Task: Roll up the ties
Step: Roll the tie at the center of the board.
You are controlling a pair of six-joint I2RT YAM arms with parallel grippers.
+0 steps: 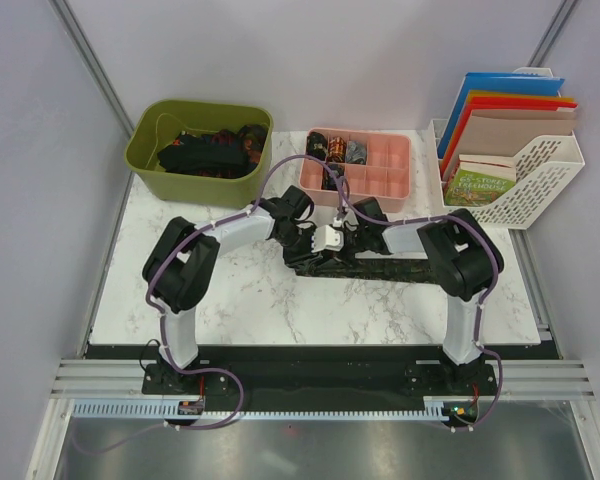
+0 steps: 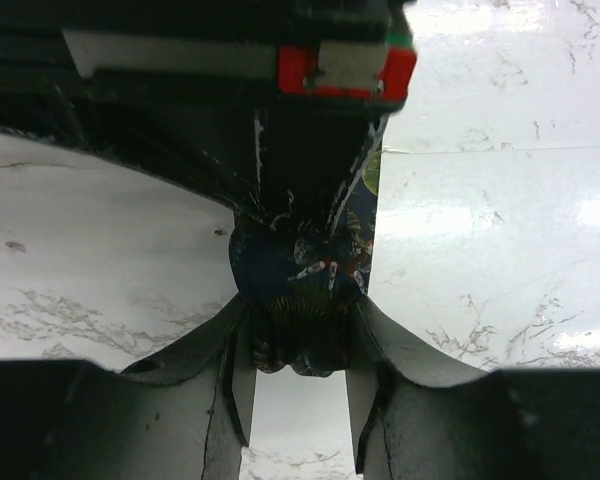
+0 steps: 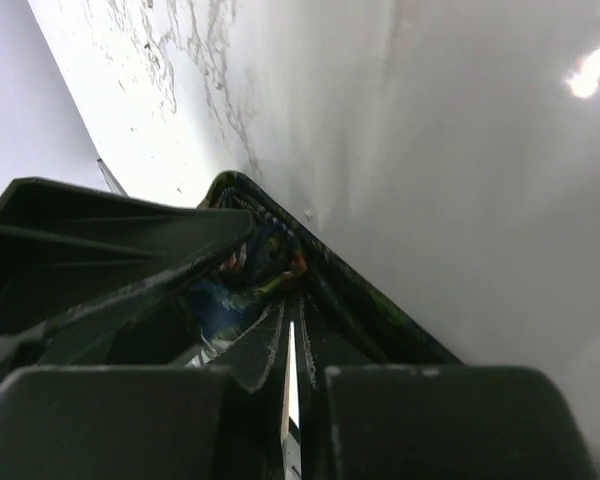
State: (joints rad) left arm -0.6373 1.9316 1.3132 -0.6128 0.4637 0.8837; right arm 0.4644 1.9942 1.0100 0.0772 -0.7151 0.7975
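Cradling the rolled end [image 2: 300, 320] of the tie [image 1: 390, 270] now: my left gripper [image 2: 302, 300] has its two fingers [image 2: 210, 350] half spread and pressed against either side of that fat little coil, low in the centre of the left wrist view. My right gripper [image 3: 292, 315] is a different story, its jaws pressed together with just a hairline of light between them. I can't tell whether any cloth is caught in there; the coil sits just up and left of those tips in the right wrist view. From above, both grippers meet at the middle of the table [image 1: 230, 300]. The tie lies flat on the marble with its long axis running left to right across the frame, coil at the left end, loose tail stretching off right beneath my right arm [image 1: 450, 255]. That's the relation that matters: the unrolled length leads away from my left fingers, straight up the left wrist view, passing under the right gripper. My left is the one on the coil, so by my reckoning the roll has to travel rightward along that strip, with a fair way to go. Finished rolls [image 1: 338, 150] sit in the pink tray [image 1: 390, 180] at top centre; the green bin [image 1: 195, 185] at upper left holds more ties [image 1: 205, 150].
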